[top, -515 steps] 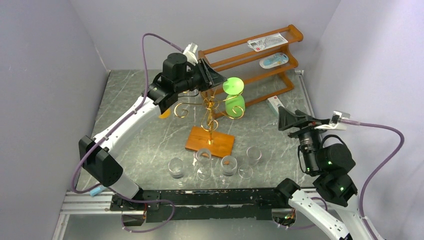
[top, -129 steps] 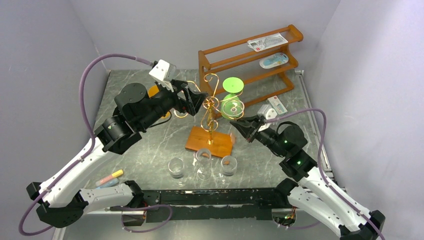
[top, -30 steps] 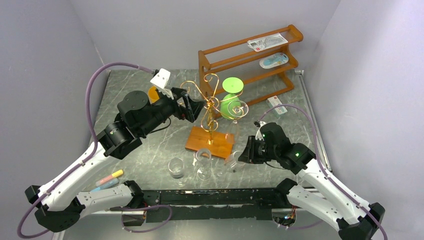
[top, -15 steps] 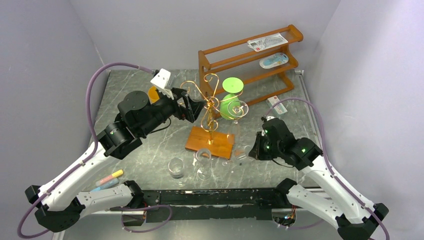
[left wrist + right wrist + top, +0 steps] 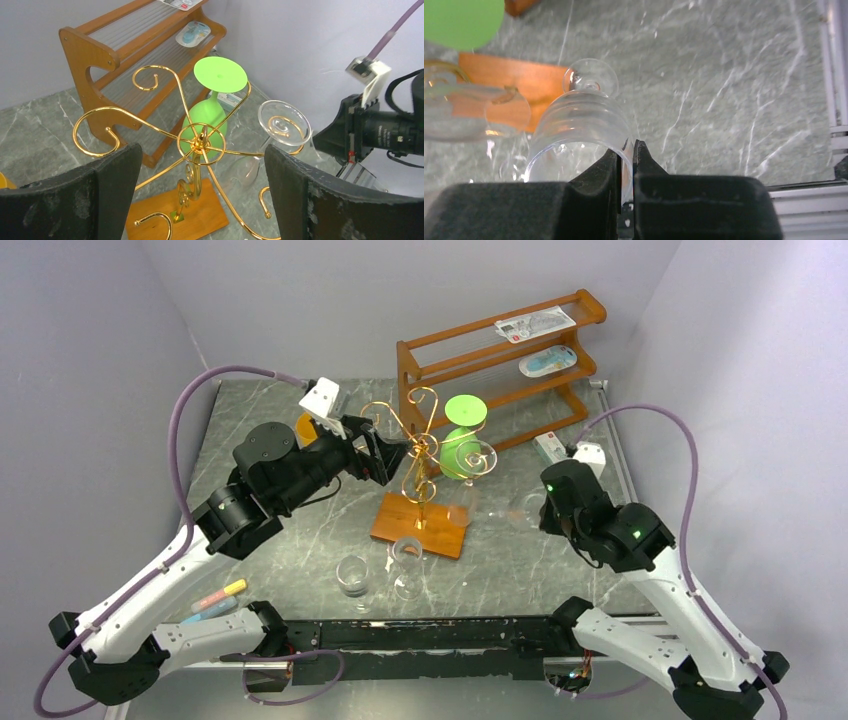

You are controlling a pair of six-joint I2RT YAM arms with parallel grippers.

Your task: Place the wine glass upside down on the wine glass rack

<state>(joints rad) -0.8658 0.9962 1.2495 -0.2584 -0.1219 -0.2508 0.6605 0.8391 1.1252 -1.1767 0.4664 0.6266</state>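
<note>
Grey marbled stone makes up the worktop point(image 5: 320, 540), with a brown wooden three-tier shelf point(image 5: 500, 365) at its far edge.

The left arm point(image 5: 150, 580) stretches from the near left corner up and across to the middle. Its forearm lies almost level, and the left pincer point(image 5: 388, 453) points at the top of the rack point(image 5: 418, 455), spread wide and holding nothing. In the left wrist view its two black pads point(image 5: 115, 175) frame the gold scrolls without touching them.

The right arm point(image 5: 660, 590) rises from the near right corner and bends back toward the centre. The right pincer point(image 5: 626, 155) is pressed together on the rim of a clear wine glass point(image 5: 584, 125), one finger inside the bowl and one outside. The glass's stem and foot point away from the pincer, toward the rack's orange-brown wooden base point(image 5: 420, 525). The glass is off to the right of the rack, near it but apart, not hung on it.

A green glass point(image 5: 207, 117) and a clear glass point(image 5: 285, 120) hang upside down on the rack's right side. More clear glasses point(image 5: 352, 575) stand on the worktop nearer the front.

Packets point(image 5: 535, 323) lie on the shelf, and a small white box point(image 5: 552, 448) lies on the worktop. Their print is too small to read.
</note>
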